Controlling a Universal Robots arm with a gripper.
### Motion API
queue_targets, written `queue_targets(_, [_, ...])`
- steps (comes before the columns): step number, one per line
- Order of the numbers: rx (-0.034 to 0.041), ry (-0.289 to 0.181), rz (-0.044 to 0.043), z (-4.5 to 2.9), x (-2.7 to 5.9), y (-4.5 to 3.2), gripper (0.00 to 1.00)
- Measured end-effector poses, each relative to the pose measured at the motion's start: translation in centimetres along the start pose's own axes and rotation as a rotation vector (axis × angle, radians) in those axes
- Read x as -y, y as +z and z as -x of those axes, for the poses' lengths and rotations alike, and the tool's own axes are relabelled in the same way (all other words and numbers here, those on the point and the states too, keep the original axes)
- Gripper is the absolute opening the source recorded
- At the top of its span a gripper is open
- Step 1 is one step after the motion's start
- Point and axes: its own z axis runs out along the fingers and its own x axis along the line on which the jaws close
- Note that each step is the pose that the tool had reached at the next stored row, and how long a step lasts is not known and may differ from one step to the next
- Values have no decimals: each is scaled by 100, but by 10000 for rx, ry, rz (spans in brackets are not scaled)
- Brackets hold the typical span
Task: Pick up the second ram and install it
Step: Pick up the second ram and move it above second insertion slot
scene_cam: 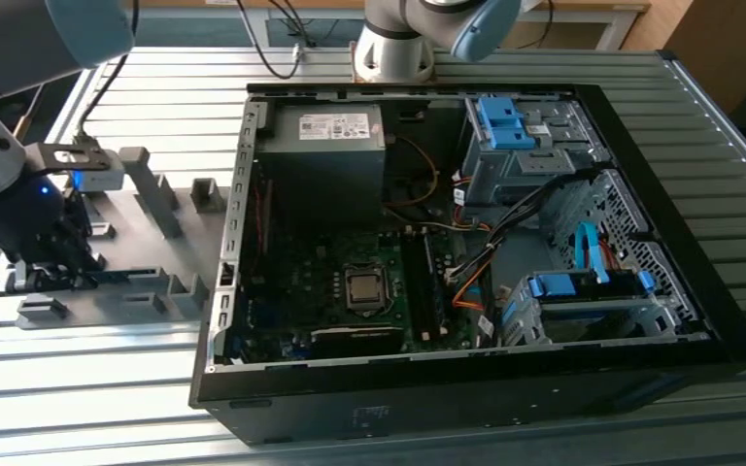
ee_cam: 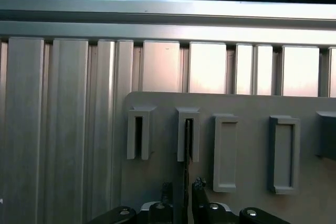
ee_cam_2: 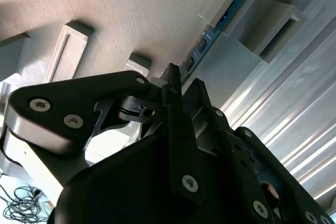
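Grey holder tray [ee_cam: 252, 156]; end effector [ee_cam: 182, 188] slightly open, straddling second ram [ee_cam: 186, 174].

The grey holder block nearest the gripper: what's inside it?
A thin edge-on strip, the second ram, sits in the holder block; its lower edge is hidden inside.

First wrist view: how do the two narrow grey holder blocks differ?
The loaded narrow grey holder block holds the thin second ram; the empty narrow grey holder block holds nothing. The loaded one lines up with the gripper; the empty one sits aside. Same shape and colour.
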Motion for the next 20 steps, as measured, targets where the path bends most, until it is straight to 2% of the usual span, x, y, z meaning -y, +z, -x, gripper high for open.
queue_targets(6, [0,0,-1,0,0,16,27])
queue_targets(7, [1,0,-1,0,0,17,20])
queue_targets(20, [-2,0,-1,0,0,26,22])
